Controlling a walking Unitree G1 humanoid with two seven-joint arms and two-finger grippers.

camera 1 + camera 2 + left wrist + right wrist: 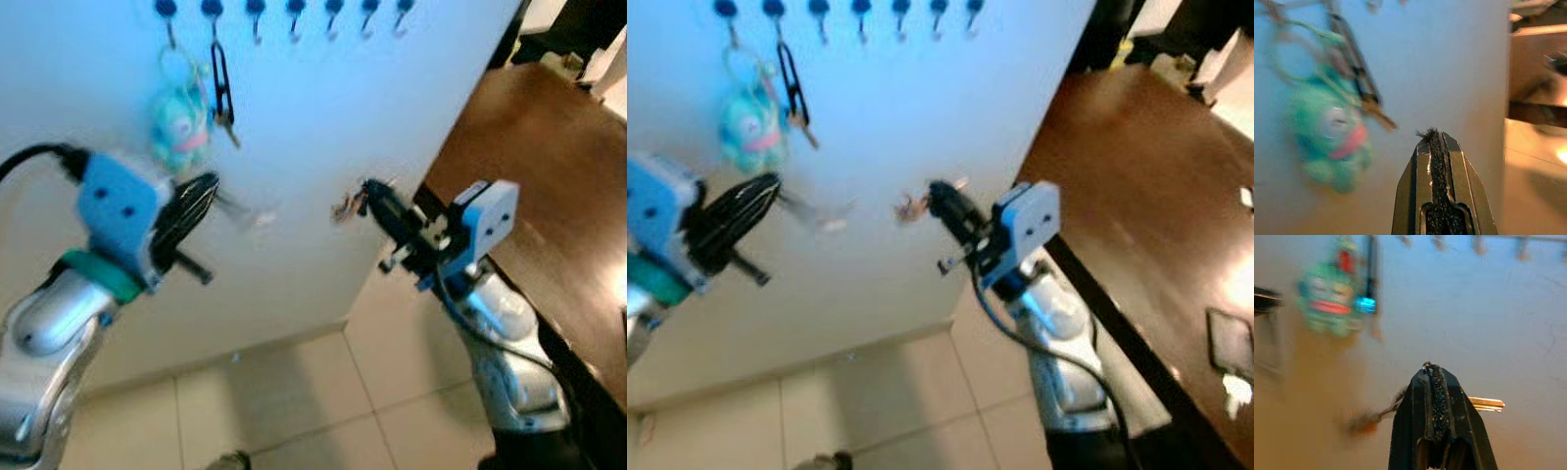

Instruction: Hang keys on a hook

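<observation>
A row of dark hooks point(294, 10) runs along the top of a white wall point(313, 117). A teal plush keychain point(179, 122) hangs by its ring from the leftmost hook. A black carabiner point(221, 83) with a small key hangs from the hook beside it. My left gripper point(211, 186) is shut and holds a thin dark item, just below and right of the plush point(1330, 139). My right gripper point(370, 191) is shut on a brass key point(1486, 404), held up close to the wall below the hooks. A small brownish fob point(343, 208) dangles from the key.
A dark brown wooden table point(549, 147) stands to the right of the wall's edge, close to my right arm. A dark flat phone-like object point(1227, 338) lies on it. Beige floor tiles point(294, 401) lie below the wall.
</observation>
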